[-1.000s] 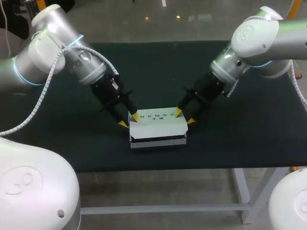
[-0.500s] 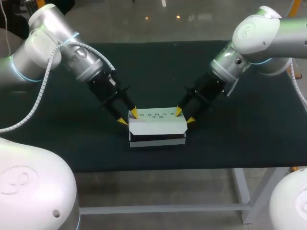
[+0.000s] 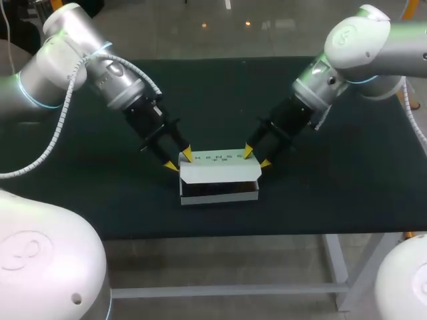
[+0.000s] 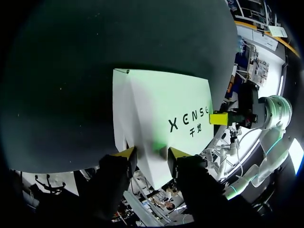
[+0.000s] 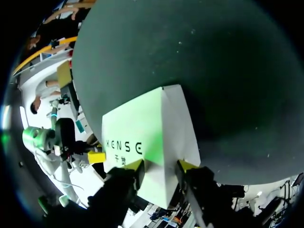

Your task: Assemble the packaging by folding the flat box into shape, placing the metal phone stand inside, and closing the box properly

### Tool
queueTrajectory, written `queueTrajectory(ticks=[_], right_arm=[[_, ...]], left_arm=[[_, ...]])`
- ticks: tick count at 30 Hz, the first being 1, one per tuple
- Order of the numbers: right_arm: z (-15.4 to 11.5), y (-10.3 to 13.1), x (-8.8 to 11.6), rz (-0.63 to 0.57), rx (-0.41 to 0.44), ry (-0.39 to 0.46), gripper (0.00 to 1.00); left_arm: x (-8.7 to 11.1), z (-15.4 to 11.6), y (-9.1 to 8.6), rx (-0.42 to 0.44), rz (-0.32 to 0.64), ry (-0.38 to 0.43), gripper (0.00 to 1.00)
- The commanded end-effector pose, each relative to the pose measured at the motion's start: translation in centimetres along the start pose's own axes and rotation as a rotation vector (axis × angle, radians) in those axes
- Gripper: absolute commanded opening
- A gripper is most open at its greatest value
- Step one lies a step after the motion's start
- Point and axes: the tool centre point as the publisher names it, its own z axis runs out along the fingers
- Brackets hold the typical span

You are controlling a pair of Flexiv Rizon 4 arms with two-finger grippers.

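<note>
Starting at your left gripper [image 3: 180,161], you have its fingers spread. The yellow tips sit at the left end of the lid [image 3: 219,172], one by the far corner and one by the near corner. In the left wrist view the tips lie on two sides of the white card, so I judge it is holding the card between them. Your right gripper [image 3: 257,157] mirrors this at the lid's right end: fingers apart, tips by the far and near corners, the card held between them.

The box [image 3: 220,199] stands toward the near edge of the table [image 3: 333,193], about midway across, between the two grippers. It is already folded into shape, with its walls up and the lid hinged along the far side. The lid is tilted up, leaving a dark gap above the near wall, so the box is not closed. The phone stand is not visible, and the inside is too dark to say whether it is in there. What you seem to be doing is raising the lid to open the box.

Compared with a second ago and half a second ago, the lid's near edge stands higher and the dark gap is wider. Both grippers have shifted slightly toward the far side. The box itself has stayed in place.
</note>
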Motion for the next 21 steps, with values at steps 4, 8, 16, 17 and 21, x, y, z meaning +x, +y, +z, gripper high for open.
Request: queueTrajectory(ticks=[4, 8, 16, 17, 21], right_arm=[[-0.22, 0.18, 0.70, 0.003, 0.017, -0.006, 0.49], [-0.33, 0.26, 0.78, 0.008, 0.030, -0.003, 0.49], [-0.71, 0.40, 0.89, 0.018, 0.051, 0.000, 0.49], [-0.75, 0.41, 0.90, 0.020, 0.057, 0.001, 0.49], [-0.97, 0.46, 0.87, 0.023, 0.066, 0.004, 0.49]], left_arm=[[0.62, -0.13, -0.65, -0.023, -0.021, -0.004, 0.45], [0.77, -0.28, -0.83, -0.044, -0.029, -0.002, 0.44], [1.04, -0.53, -1.03, -0.056, -0.055, -0.001, 0.44], [1.05, -0.52, -1.07, -0.058, -0.058, -0.001, 0.44], [1.12, -0.52, -1.21, -0.067, -0.071, 0.000, 0.44]])
